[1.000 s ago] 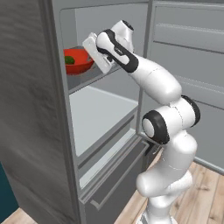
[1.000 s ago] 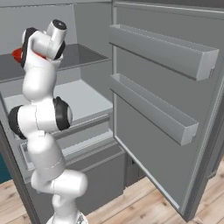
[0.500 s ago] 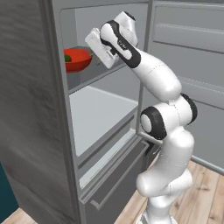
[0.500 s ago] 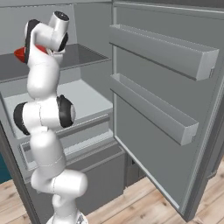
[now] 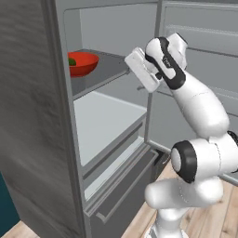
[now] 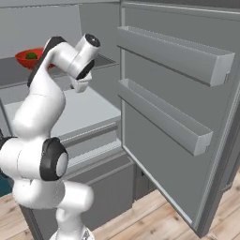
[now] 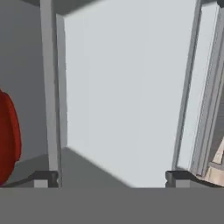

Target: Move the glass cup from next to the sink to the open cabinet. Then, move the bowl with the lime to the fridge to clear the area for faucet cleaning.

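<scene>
Red glossy bowl (image 5: 82,63) sits on the upper fridge shelf (image 5: 104,69), wide, shallow and round, toward the left end of that shelf. Lime (image 5: 72,61) is a small dark green ball inside it, at the bowl's left edge in the left base view; the right base view shows it (image 6: 31,56) from above, resting in the bowl's hollow (image 6: 28,58). Fridge (image 5: 37,121) has a brushed grey-silver outer wall with streaky grain and pale smooth flat inner shelves. Its door (image 6: 178,117) stands open, and the right base view gives two long grey door racks (image 6: 164,119), boxy, with raised lips; the left base view gives a large part of that door. Below are plain grey drawer fronts (image 5: 118,186). Floor (image 6: 136,215) is light wood plank.

Gripper (image 7: 111,177) is wide open, holding nothing: in the hand view the two small dark fingertips (image 7: 43,177) stand far apart at the bottom edge. That view is rolled; a curved red slice of bowl (image 7: 8,135) sits at its left edge, apart from both tips, with the pale lower shelf between them. In the left base view the white hand (image 5: 142,69) hangs just outside the shelf front, to the right of the bowl and not touching it. The right base view puts the arm's wrist partly in front of the bowl.
</scene>
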Controlling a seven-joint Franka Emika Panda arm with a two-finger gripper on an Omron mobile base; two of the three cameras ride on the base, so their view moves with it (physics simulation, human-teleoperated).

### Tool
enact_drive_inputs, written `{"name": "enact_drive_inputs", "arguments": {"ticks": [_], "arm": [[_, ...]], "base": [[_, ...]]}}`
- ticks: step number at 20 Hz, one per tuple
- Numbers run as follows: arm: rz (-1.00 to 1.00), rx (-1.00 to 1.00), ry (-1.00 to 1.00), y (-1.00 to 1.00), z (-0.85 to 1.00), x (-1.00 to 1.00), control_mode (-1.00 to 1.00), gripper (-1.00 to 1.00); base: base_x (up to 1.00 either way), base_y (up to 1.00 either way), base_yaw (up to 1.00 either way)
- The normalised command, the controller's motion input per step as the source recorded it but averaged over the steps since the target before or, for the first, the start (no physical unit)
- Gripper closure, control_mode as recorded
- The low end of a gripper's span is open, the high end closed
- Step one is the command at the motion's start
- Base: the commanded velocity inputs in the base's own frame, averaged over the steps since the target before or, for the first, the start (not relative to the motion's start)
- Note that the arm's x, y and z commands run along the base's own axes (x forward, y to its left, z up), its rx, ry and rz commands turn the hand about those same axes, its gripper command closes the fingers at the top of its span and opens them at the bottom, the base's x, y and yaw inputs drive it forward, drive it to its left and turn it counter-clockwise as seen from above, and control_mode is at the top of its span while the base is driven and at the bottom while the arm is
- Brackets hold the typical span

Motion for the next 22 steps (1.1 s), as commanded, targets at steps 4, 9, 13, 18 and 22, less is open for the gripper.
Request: {"name": "enact_drive_inputs", "arguments": {"ticks": [4, 9, 13, 18, 22], "arm": [[-0.11, -0.07, 0.15, -0.77, -1.00, -1.00, -1.00, -1.00], [-0.04, -0.12, 0.13, -0.47, -0.80, -0.80, 1.00, -1.00], [0.00, 0.00, 0.00, 0.00, 0.00, 0.00, 1.00, -1.00], [0.00, 0.00, 0.00, 0.00, 0.00, 0.00, 1.00, -1.00], [0.00, 0.00, 0.00, 0.00, 0.00, 0.00, 1.00, -1.00]], "base": [[0.00, 0.00, 0.00], [-0.20, -0.10, 0.00], [-1.00, -0.56, 0.24], [-0.41, -0.06, 0.92], [-0.04, 0.00, 1.00]]}}
